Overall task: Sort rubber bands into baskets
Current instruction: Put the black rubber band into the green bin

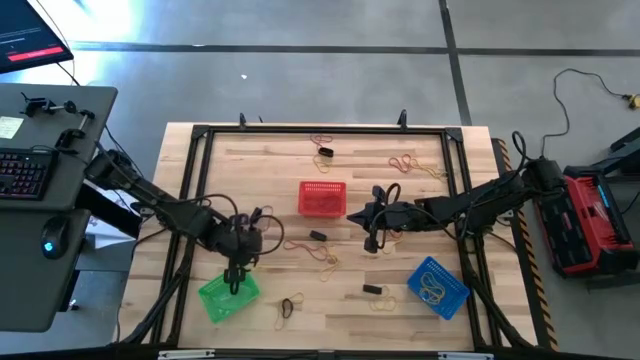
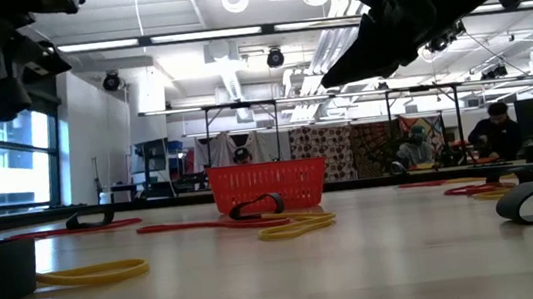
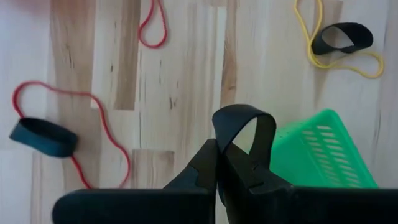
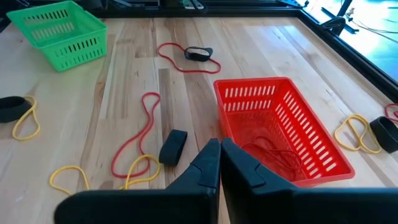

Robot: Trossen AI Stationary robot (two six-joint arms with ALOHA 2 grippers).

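The left gripper was clamped on a black rubber band looped above its fingertips, with the green basket just beside and below it. A good drop likely meant centring over the basket before letting go. The right gripper hung closed and empty beside the red basket.

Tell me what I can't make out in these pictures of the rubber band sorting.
- Green plastic mesh basket: its inside is hidden in the left wrist view by the left gripper, shut on a black rubber band loop; in the high view the gripper covers only its upper edge.
- Blue plastic mesh basket: its contents are too small to count in the high view.
- Red plastic mesh basket: its near corner is hidden by the shut right gripper.
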